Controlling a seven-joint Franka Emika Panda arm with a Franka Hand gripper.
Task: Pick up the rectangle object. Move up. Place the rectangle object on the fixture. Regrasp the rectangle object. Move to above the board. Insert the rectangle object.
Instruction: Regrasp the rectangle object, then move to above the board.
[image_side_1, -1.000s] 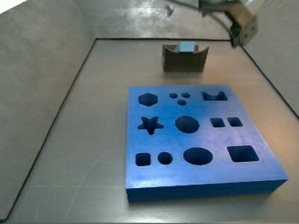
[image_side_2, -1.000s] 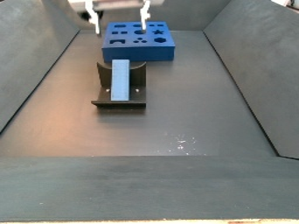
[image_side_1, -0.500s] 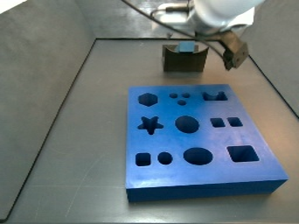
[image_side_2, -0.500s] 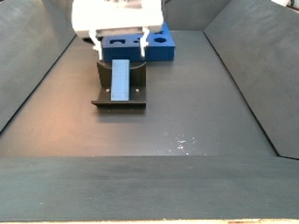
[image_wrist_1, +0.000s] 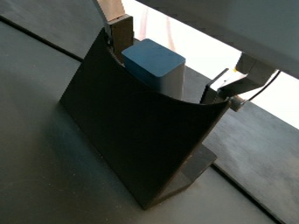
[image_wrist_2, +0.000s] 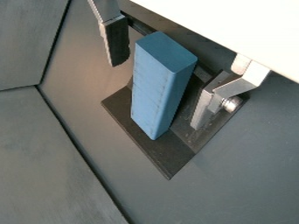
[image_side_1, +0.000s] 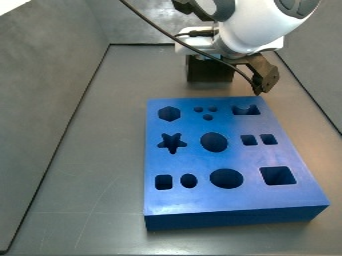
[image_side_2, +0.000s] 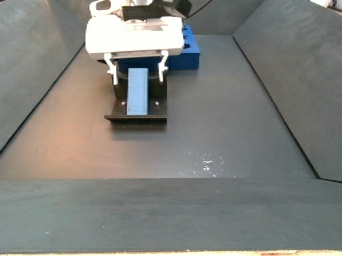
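Gripper: the gripper (image_wrist_2: 176, 66) has come down from high above the far end of the surface (image_side_2: 214, 140) a second ago to sit right over the fixture (image_side_2: 136, 100).
Fingers: spread apart, one finger (image_wrist_2: 115, 37) on each side of the bar, neither seen touching it in both wrist views; not yet clamped.
Rectangle object: the rectangle object (image_wrist_2: 158, 83) lies leaning in the fixture's notch, its upper end (image_wrist_1: 155, 59) poking above the dark front wall (image_wrist_1: 128, 122); it has not shifted between the earlier pictures and now.
Board: the board (image_side_1: 227, 160) lies on the surface near the fixture, all its cut-outs unfilled; in a side view it is mostly hidden behind the arm (image_side_2: 134, 35).
Step in hand: by my reading, the regrasp, since the bar already rests on the fixture and the fingers straddle it.
Meaning of the change: the descent looks nearly done; closing the fingers on the bar's long faces should come next.
Risk: an off-centre close could tip the bar in its notch.
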